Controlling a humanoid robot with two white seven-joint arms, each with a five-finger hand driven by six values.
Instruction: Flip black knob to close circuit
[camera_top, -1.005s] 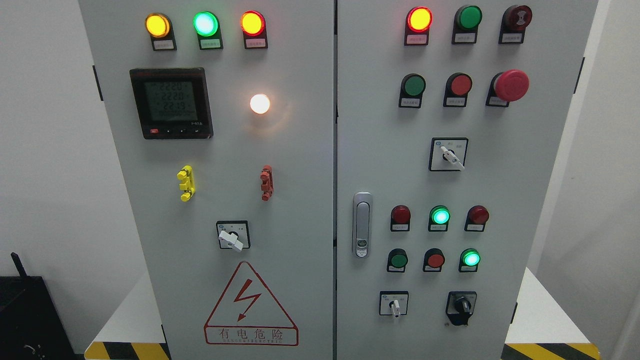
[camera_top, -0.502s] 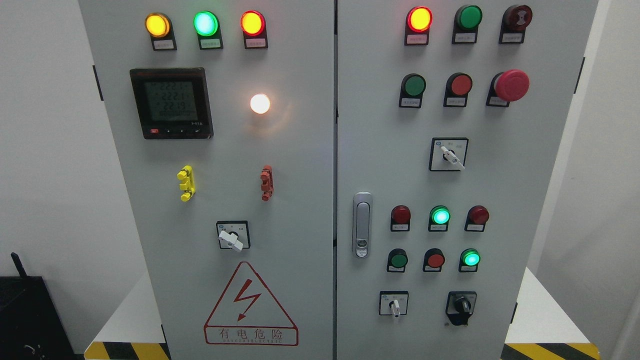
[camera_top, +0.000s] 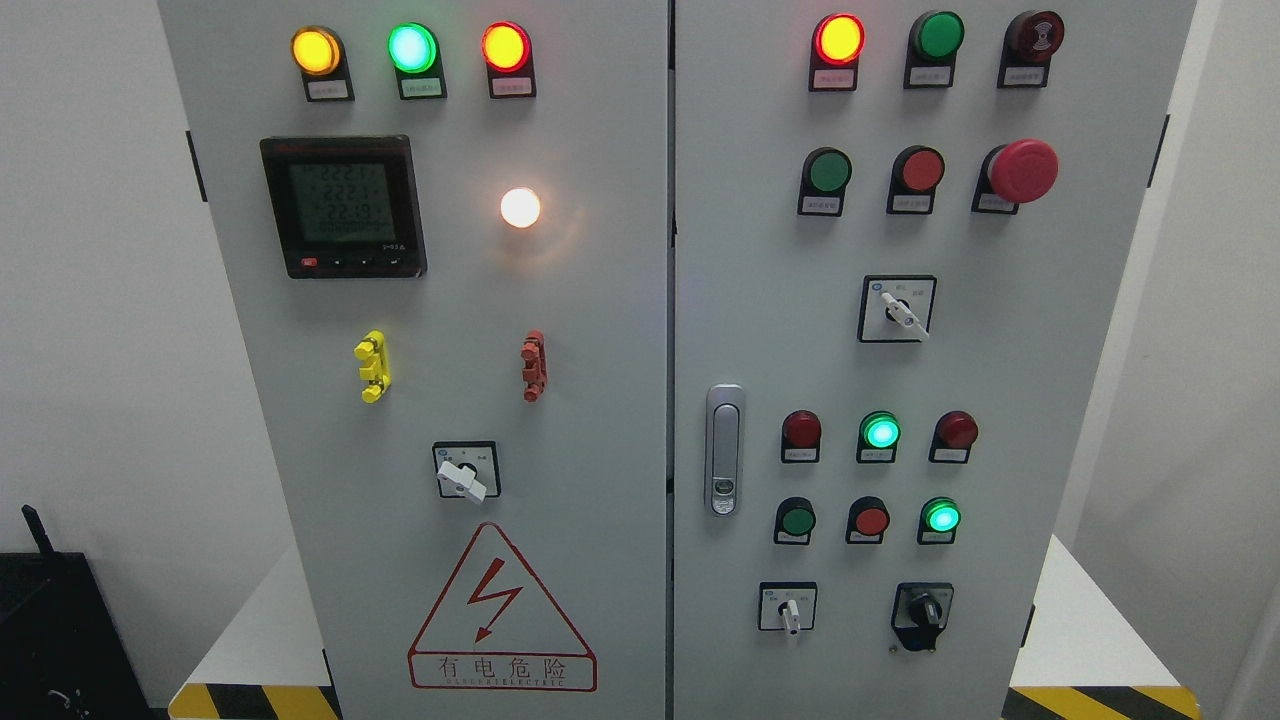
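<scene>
Black knob (camera_top: 924, 610) sits low-right on cabinet's right door (camera_top: 1000, 380), no hands.

No part of the robot's body shows in the head view. Neither the left arm nor the right arm comes in from the lower corners or the bottom edge, from 4 o'clock round to 8 o'clock, and neither hand appears anywhere in the picture. With both hands out of sight, their pose and the state of their fingers cannot be told from this view.
</scene>
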